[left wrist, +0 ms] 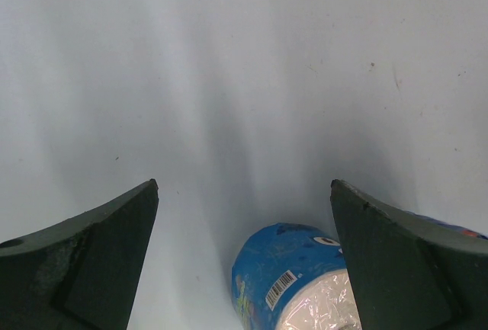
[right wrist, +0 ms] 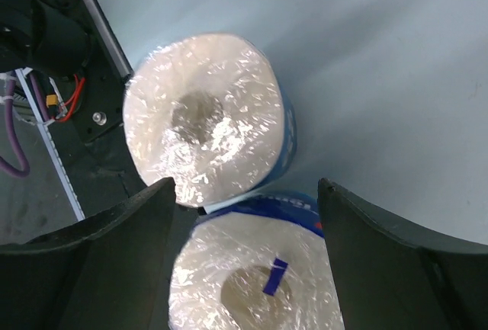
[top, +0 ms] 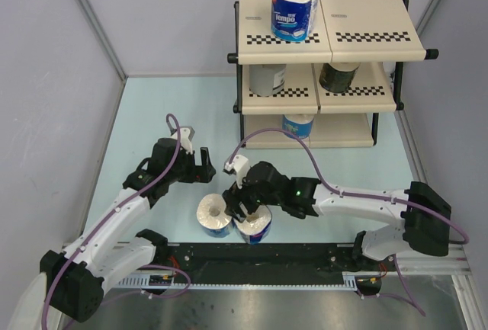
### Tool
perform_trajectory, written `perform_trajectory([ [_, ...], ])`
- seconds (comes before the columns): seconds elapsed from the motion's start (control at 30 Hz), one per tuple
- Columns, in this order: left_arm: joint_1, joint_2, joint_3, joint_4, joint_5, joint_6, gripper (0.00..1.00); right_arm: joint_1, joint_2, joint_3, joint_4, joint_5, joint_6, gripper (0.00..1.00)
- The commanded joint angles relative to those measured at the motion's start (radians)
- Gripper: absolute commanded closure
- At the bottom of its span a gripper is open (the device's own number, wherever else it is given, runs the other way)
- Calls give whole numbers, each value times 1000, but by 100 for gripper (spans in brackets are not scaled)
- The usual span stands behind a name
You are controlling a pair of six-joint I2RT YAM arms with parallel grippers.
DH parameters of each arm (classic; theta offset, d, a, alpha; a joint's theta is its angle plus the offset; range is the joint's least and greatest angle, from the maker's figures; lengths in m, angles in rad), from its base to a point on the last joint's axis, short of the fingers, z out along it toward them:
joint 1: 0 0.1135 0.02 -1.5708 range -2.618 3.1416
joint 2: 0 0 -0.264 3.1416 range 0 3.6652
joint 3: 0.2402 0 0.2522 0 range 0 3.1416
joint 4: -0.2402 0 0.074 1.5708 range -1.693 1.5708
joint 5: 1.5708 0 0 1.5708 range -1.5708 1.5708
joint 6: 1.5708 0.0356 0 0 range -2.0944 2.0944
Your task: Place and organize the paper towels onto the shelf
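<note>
The pale blue counter [top: 152, 116] carries the shelf [top: 366, 36] at far right, four paper towels [top: 294, 8] on its tiers. The left hand [top: 200, 164] hangs spread wide. The right hand [top: 245, 209] stands apart, straddling the right roll [top: 255, 227], which touches the left roll [top: 213, 214] near the near edge.

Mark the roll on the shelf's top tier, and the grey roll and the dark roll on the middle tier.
Top-tier roll [top: 293, 16], top external view, on its blue wrapper.
Grey roll [top: 267, 79], top external view, on its visible side.
Dark roll [top: 339, 77], top external view, on its visible side.
</note>
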Motion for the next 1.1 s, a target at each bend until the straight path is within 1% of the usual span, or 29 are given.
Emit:
perform_trajectory([
  [0.0, -7, -5, 29, 10, 7, 11, 0, 20, 31, 67, 51, 4, -41, 20],
  [0.1, -7, -5, 29, 10, 7, 11, 0, 24, 59, 82, 46, 19, -38, 20],
  [0.2, -7, -4, 29, 11, 9, 13, 0, 27, 85, 88, 48, 80, -30, 20],
  [0.3, -7, -4, 29, 10, 9, 13, 0, 30, 109, 96, 55, 107, -22, 21],
  [0.7, -7, -1, 29, 10, 7, 13, 0, 38, 171, 122, 115, 111, 16, 21],
  [0.87, -7, -1, 29, 10, 9, 13, 0, 44, 208, 139, 108, 116, 24, 22],
  [1.07, -7, -2, 29, 10, 9, 13, 0, 58, 255, 167, 62, 136, 16, 27],
])
